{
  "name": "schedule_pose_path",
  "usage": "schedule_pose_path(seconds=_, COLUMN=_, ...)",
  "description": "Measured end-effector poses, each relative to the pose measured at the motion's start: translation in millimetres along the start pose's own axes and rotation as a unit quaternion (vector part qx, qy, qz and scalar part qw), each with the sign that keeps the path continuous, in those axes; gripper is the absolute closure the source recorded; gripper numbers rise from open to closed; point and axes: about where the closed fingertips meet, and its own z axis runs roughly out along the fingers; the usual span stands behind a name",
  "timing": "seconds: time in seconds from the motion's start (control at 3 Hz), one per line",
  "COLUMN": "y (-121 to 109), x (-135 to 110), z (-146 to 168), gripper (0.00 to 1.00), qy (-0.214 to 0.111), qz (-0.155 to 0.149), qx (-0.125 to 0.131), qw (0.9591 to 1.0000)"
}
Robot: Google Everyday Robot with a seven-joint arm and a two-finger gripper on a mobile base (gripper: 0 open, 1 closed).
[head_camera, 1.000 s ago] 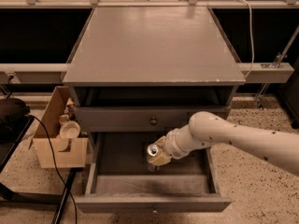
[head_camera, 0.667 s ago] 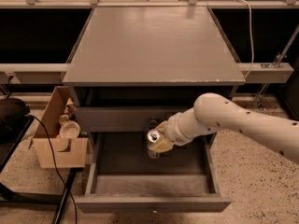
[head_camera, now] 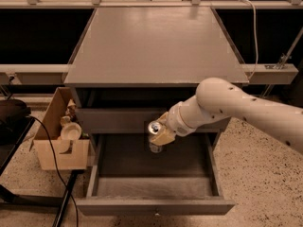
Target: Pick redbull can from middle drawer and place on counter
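The redbull can (head_camera: pixel 154 127) is a slim silvery can with a shiny lid. My gripper (head_camera: pixel 160 133) is shut on it and holds it in the air, above the open middle drawer (head_camera: pixel 154 186), level with the drawer front above. My white arm (head_camera: pixel 236 110) reaches in from the right. The drawer floor is bare and grey. The counter (head_camera: pixel 154 44), the flat grey cabinet top, lies behind and above the can with nothing on it.
A cardboard box (head_camera: pixel 61 136) with cups and small items stands left of the cabinet. A black cable (head_camera: pixel 52 160) hangs beside it. A white cable (head_camera: pixel 255 27) runs at the right. A rail (head_camera: pixel 151 4) crosses behind the counter. The speckled floor is at the right.
The gripper has lifted the can up out of the drawer and slightly left, from near the drawer floor to the level of the upper drawer front.
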Motion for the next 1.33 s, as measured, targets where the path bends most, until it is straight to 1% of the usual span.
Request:
schedule_pose_path(seconds=0.33, y=-18.9, x=-46.7, z=-58.2, gripper=1.0, qy=0.003, qz=-0.002, qx=0.011, qw=0.9999)
schedule_pose_path(seconds=0.67, y=-32.2, x=-76.7, z=-98.5, gripper=1.0, qy=0.006, qz=0.0, qx=0.02, qw=0.9998)
schedule_pose_path(seconds=1.0, y=-52.1, x=-124.8, z=-151.5, gripper=1.0, qy=0.001, qz=-0.005, qx=0.04, qw=0.9992)
schedule_pose_path(seconds=1.33, y=-52.8, x=-124.3, z=-151.1, gripper=1.0, qy=0.005, qz=0.003, qx=0.036, qw=0.9993)
